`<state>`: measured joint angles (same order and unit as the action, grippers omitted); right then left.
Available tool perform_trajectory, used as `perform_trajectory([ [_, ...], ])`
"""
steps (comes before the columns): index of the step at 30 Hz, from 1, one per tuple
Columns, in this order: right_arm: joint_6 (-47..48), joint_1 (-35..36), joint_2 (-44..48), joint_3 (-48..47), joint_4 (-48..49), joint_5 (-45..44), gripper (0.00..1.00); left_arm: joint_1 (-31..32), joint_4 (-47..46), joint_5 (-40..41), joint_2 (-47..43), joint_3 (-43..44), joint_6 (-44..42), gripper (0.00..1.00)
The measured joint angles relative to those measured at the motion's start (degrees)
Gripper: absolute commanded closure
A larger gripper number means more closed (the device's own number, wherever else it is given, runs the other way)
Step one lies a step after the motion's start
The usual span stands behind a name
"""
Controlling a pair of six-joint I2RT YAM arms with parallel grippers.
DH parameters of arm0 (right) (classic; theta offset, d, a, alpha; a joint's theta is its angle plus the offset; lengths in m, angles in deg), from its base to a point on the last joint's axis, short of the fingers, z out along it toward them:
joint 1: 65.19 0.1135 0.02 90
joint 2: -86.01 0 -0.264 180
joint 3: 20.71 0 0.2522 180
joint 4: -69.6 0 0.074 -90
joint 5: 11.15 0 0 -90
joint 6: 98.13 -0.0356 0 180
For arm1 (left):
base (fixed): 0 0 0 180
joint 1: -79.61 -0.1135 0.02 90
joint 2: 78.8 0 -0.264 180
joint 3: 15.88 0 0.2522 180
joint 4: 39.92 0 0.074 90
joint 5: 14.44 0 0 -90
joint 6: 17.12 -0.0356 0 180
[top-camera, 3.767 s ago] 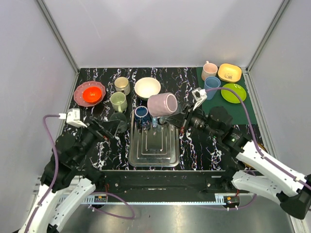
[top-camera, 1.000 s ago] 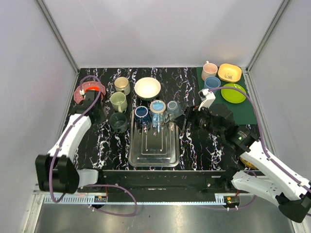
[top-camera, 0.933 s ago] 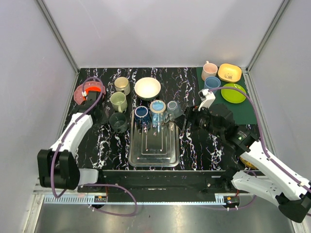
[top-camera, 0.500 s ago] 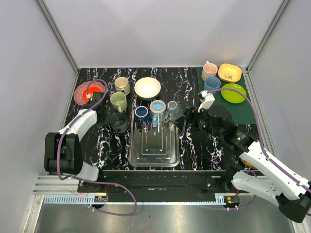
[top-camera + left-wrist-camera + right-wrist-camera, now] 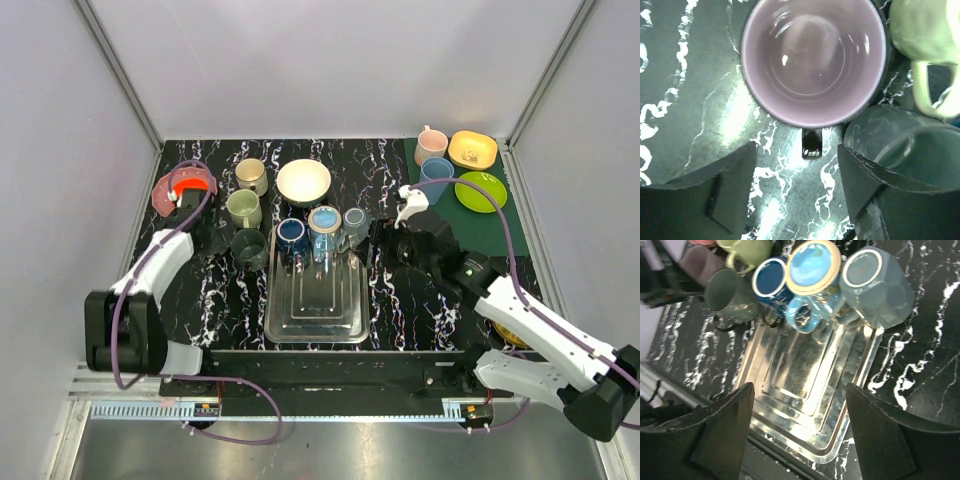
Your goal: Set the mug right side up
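A mauve mug (image 5: 815,60) stands upright on the black marble table, mouth up, its handle (image 5: 811,142) pointing toward my left gripper (image 5: 800,195). That gripper is open just in front of the mug and holds nothing. In the top view the left gripper (image 5: 200,228) sits at the far left and hides the mug; the right wrist view catches the mauve mug (image 5: 700,262) at its corner. My right gripper (image 5: 800,440) hangs open and empty over the metal tray (image 5: 805,365). At the tray's far end a blue mug (image 5: 815,267) and a grey-blue mug (image 5: 875,280) stand bottom up.
A light green mug (image 5: 925,35) and a dark green mug (image 5: 910,150) crowd the mauve mug's right side. A dark blue mug (image 5: 291,233) stands in the tray. A red bowl on a pink plate (image 5: 165,195), a cream mug (image 5: 252,174), a white bowl (image 5: 303,182) and right-side dishes (image 5: 472,150) line the back.
My left gripper was shut and has opened, letting go of the mauve mug. The left arm shifted slightly. The right arm drew a little nearer the tray's right edge.
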<state>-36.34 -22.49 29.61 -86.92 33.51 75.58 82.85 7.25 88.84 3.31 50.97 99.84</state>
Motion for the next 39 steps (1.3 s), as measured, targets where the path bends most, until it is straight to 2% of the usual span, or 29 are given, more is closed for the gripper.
perform_trajectory([
  [3, 0.4, 0.0, -3.9, -0.9, -1.4, -3.4, 0.22, -0.1, 2.5, 1.0, -7.8, 0.0, -0.3, 0.08],
  [4, 0.8, 0.0, -5.7, -1.6, -2.1, -4.3, 0.22, -0.1, 3.3, 1.1, -11.1, 0.0, -0.2, 0.07],
  [8, 1.7, 0.0, -15.2, -5.6, -3.8, -9.6, 0.22, -0.1, 4.3, 0.9, -26.5, -0.3, 0.5, 0.05],
  [11, 0.7, 0.1, -21.2, -7.4, -4.0, -11.8, 0.27, 0.2, 4.1, -0.5, -35.9, -2.4, 2.0, 0.07],
  [14, -2.2, 0.8, -24.8, -7.5, -2.7, -12.7, 0.27, 0.9, 4.3, -3.2, -41.0, -5.4, 3.2, 0.09],
  [17, -4.3, 4.0, -25.4, -7.6, -1.8, -13.9, 0.27, 3.9, 4.3, -6.4, -41.9, -7.5, 4.2, 0.09],
  [21, -5.3, 8.0, -27.0, -9.9, -1.6, -13.8, 0.26, 14.6, 4.1, -7.1, -40.7, -7.9, 5.2, 0.08],
  [24, -5.3, 9.1, -30.1, -13.6, -2.3, -13.7, 0.25, 19.3, 4.0, -6.9, -39.7, -7.8, 5.5, 0.08],
  [29, -5.5, 10.2, -37.4, -20.5, -3.3, -14.1, 0.25, 20.1, 3.8, -6.2, -39.2, -7.8, 6.1, 0.08],
  [39, -7.5, 10.2, -43.7, -23.8, -5.0, -17.0, 0.25, 21.4, 3.0, -6.2, -38.2, -7.8, 6.1, 0.08],
])
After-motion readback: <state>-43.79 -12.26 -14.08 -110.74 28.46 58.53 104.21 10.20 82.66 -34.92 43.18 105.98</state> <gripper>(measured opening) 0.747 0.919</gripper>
